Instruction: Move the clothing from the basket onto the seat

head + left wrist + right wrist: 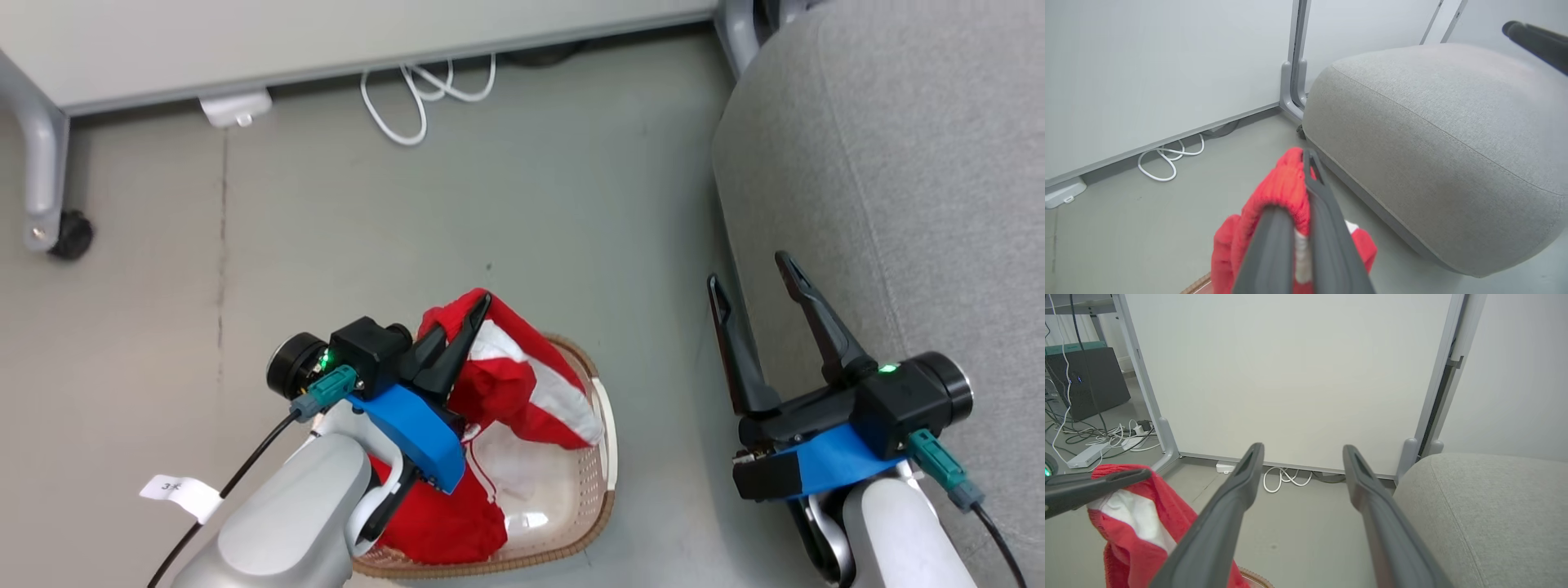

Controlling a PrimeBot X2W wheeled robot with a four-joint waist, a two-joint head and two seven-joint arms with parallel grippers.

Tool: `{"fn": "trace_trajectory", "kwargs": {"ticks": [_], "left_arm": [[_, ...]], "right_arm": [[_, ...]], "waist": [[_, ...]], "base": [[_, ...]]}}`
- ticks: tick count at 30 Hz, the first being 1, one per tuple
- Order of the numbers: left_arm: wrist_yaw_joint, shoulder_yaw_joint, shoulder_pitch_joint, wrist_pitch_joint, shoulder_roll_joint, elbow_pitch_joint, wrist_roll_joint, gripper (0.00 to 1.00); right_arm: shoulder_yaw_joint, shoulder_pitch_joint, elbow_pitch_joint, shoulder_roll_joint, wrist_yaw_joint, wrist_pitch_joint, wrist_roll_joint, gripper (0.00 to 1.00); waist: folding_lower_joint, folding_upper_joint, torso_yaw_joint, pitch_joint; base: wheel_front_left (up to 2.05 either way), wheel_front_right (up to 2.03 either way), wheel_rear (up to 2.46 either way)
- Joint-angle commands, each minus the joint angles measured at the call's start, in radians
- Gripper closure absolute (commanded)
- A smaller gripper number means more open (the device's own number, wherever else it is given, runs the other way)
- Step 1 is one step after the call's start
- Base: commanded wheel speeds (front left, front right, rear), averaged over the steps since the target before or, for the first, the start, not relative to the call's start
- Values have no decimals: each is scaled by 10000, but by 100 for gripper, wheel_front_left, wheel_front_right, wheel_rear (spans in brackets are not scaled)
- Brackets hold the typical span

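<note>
The clothing (506,384) is bright red with white panels, and part of it hangs lifted above the basket (600,482), a cream oval tub with a brown woven rim on the floor. My left gripper (478,314) is shut on the clothing's bunched red elastic edge (1286,183), which shows between the fingers in the left wrist view. More red fabric (441,523) lies in the basket under my forearm. The seat (898,163), a large light grey sofa, stands to the right. My right gripper (755,282) hangs open at the seat's edge, holding nothing. The right wrist view shows the clothing (1135,522) at the lower left.
A white partition panel (326,33) on grey legs with a castor (72,235) runs along the far side. A white cable (424,98) loops on the floor beneath it. Bare grey floor lies between the basket and the seat.
</note>
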Motion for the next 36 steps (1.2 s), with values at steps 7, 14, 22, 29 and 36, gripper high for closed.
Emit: {"fn": "trace_trajectory", "kwargs": {"ticks": [7, 14, 22, 29, 36], "left_arm": [[-5, 510, -108, -50, -27, -792, 339, 100], [-6, 609, -591, -50, 10, -1294, 388, 100], [-5, 534, -1190, -51, 46, -1719, 273, 100], [-6, 413, -1713, 39, 73, -1956, 120, 100], [29, 336, -1742, 85, 51, -2014, 110, 100]], "right_arm": [[-31, 660, 90, -31, 5, -40, 123, 0], [-3, 1054, 137, -32, 5, -40, 266, 0], [-48, 1420, 172, -31, 5, -40, 361, 0], [-85, 1630, 125, -31, 5, -40, 438, 0], [-104, 1654, 43, -31, 5, -40, 449, 0]], "waist": [[3, 0, 102, -1223], [3, 0, 106, -1852], [3, 0, 133, -2351], [3, 0, 163, -2605], [3, 0, 183, -2640]], "base": [[0, 0, 0], [0, 0, 0], [0, 0, 0], [0, 0, 0], [0, 0, 0]]}}
